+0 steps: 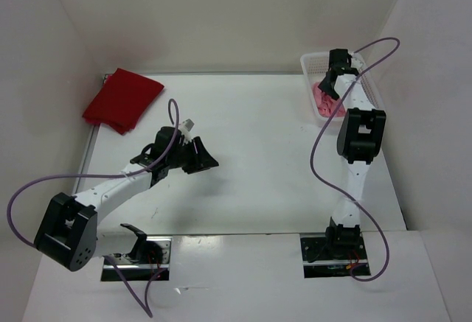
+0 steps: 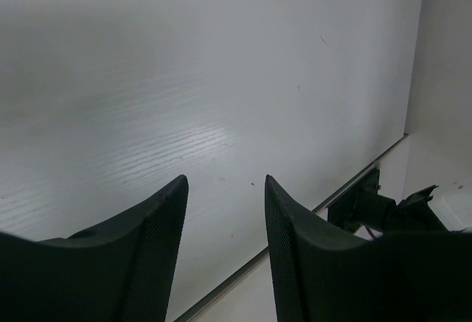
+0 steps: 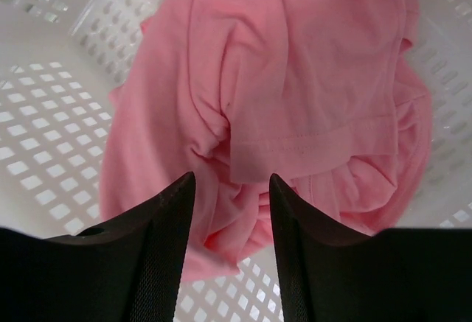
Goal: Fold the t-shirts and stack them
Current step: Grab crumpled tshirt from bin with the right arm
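Right claw, jaws apart and empty, poised over the crumpled pink shirt in the white basket, apparently placed to lift it out for folding. Left claw, likewise released and holding nothing, hovers above bare tabletop, probably awaiting the cloth. The red shirt lies folded at the far left corner, presumably as the base of the stack.

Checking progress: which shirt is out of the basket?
The red shirt, folded at the far left corner of the table. The pink shirt lies crumpled in the basket, under the right tool.
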Controlling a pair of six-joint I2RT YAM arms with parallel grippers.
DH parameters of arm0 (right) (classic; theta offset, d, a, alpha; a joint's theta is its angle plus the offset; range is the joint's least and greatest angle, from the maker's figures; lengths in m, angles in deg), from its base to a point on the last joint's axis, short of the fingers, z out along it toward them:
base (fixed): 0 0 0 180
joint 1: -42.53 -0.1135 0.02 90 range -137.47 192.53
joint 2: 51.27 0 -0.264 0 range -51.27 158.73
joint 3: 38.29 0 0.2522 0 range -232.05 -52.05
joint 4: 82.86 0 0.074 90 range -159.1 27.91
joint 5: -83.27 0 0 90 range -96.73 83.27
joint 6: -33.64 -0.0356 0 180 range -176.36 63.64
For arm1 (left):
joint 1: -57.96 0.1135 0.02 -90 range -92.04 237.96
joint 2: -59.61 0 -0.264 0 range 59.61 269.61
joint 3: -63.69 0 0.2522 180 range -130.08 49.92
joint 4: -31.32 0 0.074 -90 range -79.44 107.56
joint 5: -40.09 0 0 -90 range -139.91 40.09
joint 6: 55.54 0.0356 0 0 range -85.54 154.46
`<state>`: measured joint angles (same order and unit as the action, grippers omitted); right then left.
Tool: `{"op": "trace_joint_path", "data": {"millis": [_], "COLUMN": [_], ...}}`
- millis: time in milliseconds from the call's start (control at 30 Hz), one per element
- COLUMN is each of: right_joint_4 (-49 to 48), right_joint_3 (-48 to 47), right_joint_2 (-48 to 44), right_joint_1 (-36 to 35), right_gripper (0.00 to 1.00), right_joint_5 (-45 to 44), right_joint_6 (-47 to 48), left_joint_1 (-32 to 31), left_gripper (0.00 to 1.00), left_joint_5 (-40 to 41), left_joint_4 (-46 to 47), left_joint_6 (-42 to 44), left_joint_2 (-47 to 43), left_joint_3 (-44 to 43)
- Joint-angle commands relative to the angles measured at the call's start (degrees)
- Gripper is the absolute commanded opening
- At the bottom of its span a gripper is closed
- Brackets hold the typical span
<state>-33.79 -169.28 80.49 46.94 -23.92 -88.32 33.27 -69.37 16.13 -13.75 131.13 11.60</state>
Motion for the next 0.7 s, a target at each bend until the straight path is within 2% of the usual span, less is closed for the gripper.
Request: {"op": "trace_joint_path", "data": {"millis": [0, 200, 333, 467, 667], "right_joint_4": [2.75, 5.73, 3.98, 4.77, 2.4], "right_joint_3": [-3.53, -9.33, -7.22, -7.22, -0.99], "right_joint_2": [1.48, 5.78, 5.17, 5.17, 2.71], "right_joint_1": [0.25, 0.78, 0.78, 0.78, 0.25], "right_gripper": [0.5, 0.45, 0.36, 0.35, 0.33], "right_joint_5": [-2.23, -3.55, -4.95, -7.15, -10.93], "right_joint_6": [-3.36, -7.05, -8.46, -12.06, -15.41], "left_joint_1": [0.08, 0.08, 1.22, 2.62, 5.88], "left_gripper": [0.54, 0.55, 0.55, 0.55, 0.56], "left_joint_5": [-0.22, 0.39, 0.39, 0.39, -0.75], "left_joint_4": [0.82, -1.73, -2.26, -2.26, -2.79], "left_joint_6": [-0.22, -0.22, -0.22, -0.22, 0.39], "left_joint_2": [-2.01, -2.53, -2.53, -3.23, -4.99], "left_joint_3": [-0.61, -1.66, -2.19, -2.19, -1.49]}}
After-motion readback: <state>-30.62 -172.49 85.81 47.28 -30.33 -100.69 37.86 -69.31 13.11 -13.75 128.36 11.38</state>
